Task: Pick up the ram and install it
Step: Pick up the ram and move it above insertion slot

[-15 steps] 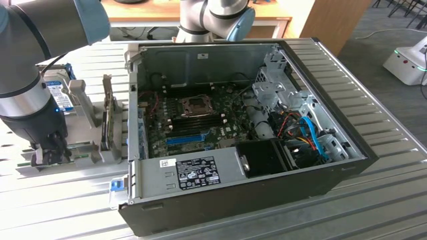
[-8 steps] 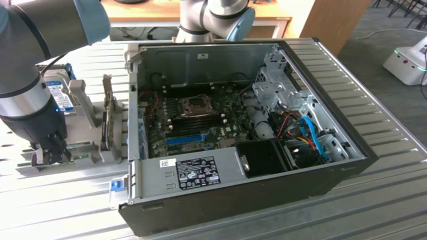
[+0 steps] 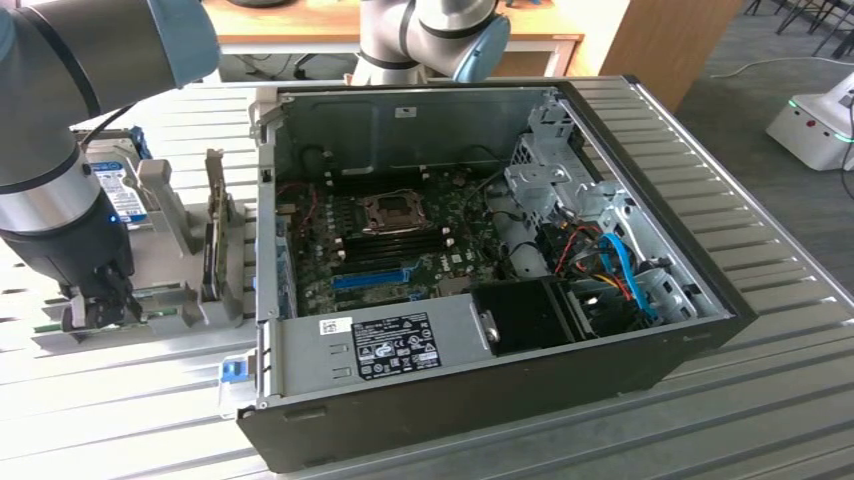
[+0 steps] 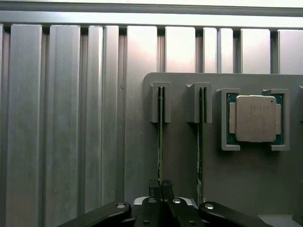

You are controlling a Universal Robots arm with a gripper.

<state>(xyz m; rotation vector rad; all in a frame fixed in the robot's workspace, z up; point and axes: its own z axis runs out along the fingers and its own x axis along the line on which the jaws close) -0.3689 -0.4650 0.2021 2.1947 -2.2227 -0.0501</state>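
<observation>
The ribbed metal table (image 3: 774, 400) carries all parts. An open PC case (image 3: 534, 395) lies on its side across the centre of the exterior view, with its motherboard (image 3: 441, 255) facing up. A blue slot (image 3: 370, 277) runs across the lower part of the board, and the CPU socket (image 3: 395, 208) sits above it in the frame.

My arm (image 3: 54, 150) occupies the upper left of the exterior view and reaches down to the lower left of the frame. There a grey holder (image 3: 180, 300) rests on the table, just beside the case wall. A hard drive (image 3: 124, 195) with a blue label stands at the holder, partly hidden by my arm.

In the wrist view, the holder's plate bears a CPU (image 4: 255, 118) in a framed pocket and two slotted posts. Each post holds one green stick on edge. The ram (image 4: 160, 132) is the stick farther from the CPU. The second stick (image 4: 200, 137) stands between the ram and the CPU, parallel to the ram and apart from it.

My gripper (image 4: 160, 185) is down on the ram. Its fingers (image 4: 154, 184) are drawn together with the ram's edge clamped between them, around the middle of its length. One end of the ram sits within its post on the holder.
</observation>
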